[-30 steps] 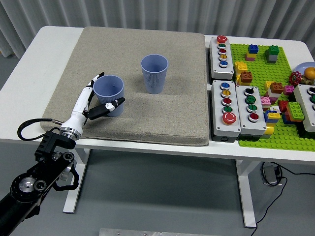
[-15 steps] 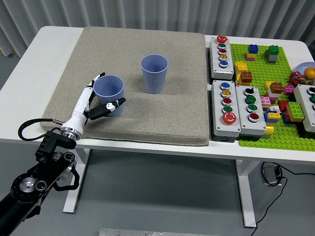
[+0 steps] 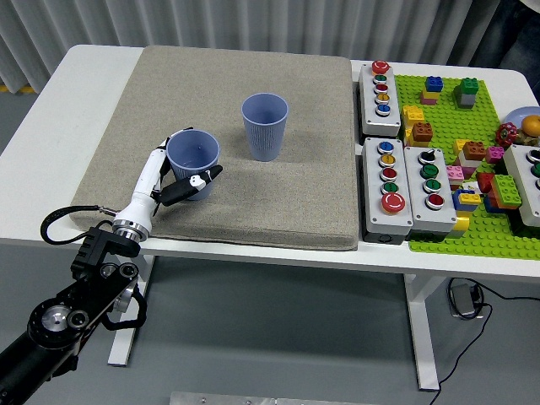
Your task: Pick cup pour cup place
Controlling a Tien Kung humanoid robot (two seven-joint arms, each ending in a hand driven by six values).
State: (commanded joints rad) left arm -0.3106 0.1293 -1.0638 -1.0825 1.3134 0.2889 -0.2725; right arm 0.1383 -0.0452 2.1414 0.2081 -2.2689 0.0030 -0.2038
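Two blue ribbed cups stand upright on the grey-beige mat (image 3: 278, 202). The nearer cup (image 3: 193, 160) is at the mat's left; my left hand (image 3: 179, 173) is wrapped round it, white fingers behind its left side and the black thumb across its front, and it stands on the mat. The second cup (image 3: 265, 126) stands to the right and a little farther back, untouched. My left arm comes in from the lower left corner. My right arm does not show.
Three grey button boxes (image 3: 380, 87), (image 3: 388, 186), (image 3: 429, 178) lie right of the mat. A green baseplate (image 3: 472, 228) with several coloured bricks fills the far right. The white table's near edge (image 3: 253, 253) runs just below the mat.
My left hand and the cup it holds have shifted slightly right; the arm has come forward with them. The other cup has not moved.
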